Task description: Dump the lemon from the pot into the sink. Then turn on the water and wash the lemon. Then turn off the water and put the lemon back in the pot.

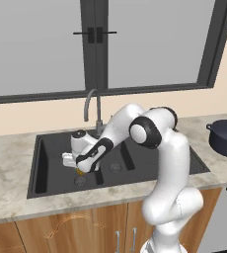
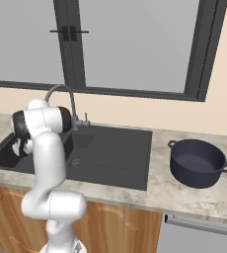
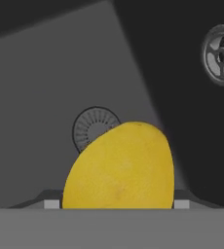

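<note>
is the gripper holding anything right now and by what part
It looks that way: the lemon sits between the jaws of the gripper, gripped across its sides, above the sink. The contact itself is visible.

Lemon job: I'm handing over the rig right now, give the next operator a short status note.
Gripper: shut on the lemon, low over the sink's larger basin, above a drain.
Pot: upright and empty on the counter right of the sink.
Faucet: no stream visible.
Done: lemon is out of the pot.
Whether it is washed, I cannot tell.
Left: carry the lemon to the pot and release.
</note>
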